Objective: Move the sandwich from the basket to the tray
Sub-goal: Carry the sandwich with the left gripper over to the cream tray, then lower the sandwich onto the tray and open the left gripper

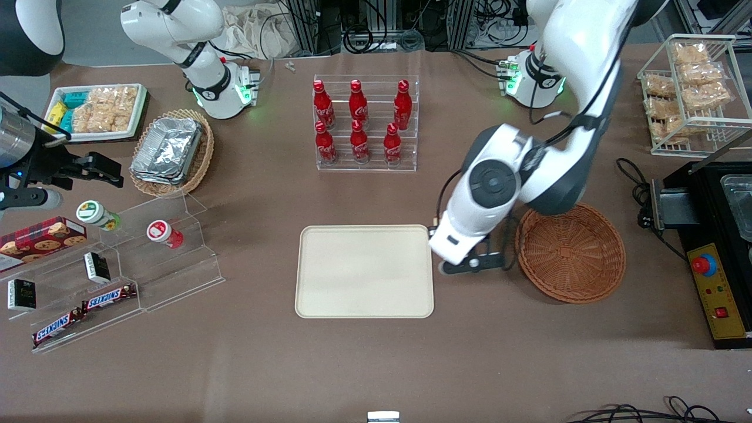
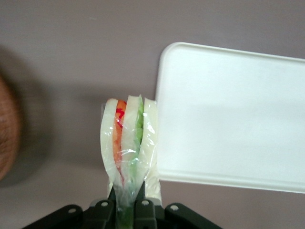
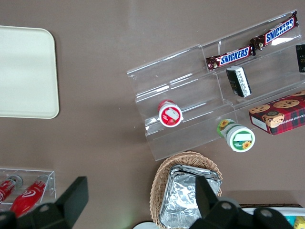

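You are viewing a robotics lab staging a mock shop: cables (image 1: pixel 376 35) are trailing past racked cola bottles (image 1: pixel 358 120), the gripper (image 2: pixel 126 210) pinching the sandwich (image 2: pixel 128 143) beside the tray (image 2: pixel 228 119).

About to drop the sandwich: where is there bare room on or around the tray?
The end effector, shut on the sandwich, hangs between basket and tray. The whole tray is bare. Crowded: the bottle rack, farther from the camera, and the acrylic shelves toward the parked arm.
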{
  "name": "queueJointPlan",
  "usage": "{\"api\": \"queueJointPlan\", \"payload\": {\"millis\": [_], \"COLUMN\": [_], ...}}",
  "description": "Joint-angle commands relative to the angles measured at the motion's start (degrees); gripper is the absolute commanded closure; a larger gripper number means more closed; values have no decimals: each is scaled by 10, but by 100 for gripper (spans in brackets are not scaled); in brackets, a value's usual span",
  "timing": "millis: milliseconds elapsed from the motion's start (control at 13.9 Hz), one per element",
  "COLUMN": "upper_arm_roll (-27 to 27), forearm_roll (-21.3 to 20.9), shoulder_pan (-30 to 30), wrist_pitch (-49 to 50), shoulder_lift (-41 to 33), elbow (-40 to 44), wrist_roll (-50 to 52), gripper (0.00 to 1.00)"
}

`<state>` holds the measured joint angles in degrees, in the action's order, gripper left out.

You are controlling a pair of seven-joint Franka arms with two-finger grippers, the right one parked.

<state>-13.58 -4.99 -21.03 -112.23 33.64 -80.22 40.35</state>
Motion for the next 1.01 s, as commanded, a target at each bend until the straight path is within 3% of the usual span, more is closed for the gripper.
{"api": "queueJointPlan", "payload": {"millis": [0, 432, 577, 649, 793, 937], "upper_arm_roll": [5, 4, 4, 4, 4, 3], "forearm_roll": [-13, -16, -15, -14, -10, -8], "shoulder_pan": [-19, -29, -34, -35, -35, -34], "wrist_pitch": [-48, -121, -127, -127, -121, -113], "shoulder_lift": [74, 142, 149, 151, 151, 145], "elbow": [62, 65, 63, 62, 60, 58], "wrist_roll": [-10, -77, -79, -79, -70, -71], "gripper": [100, 100, 91, 79, 2, 1]}}
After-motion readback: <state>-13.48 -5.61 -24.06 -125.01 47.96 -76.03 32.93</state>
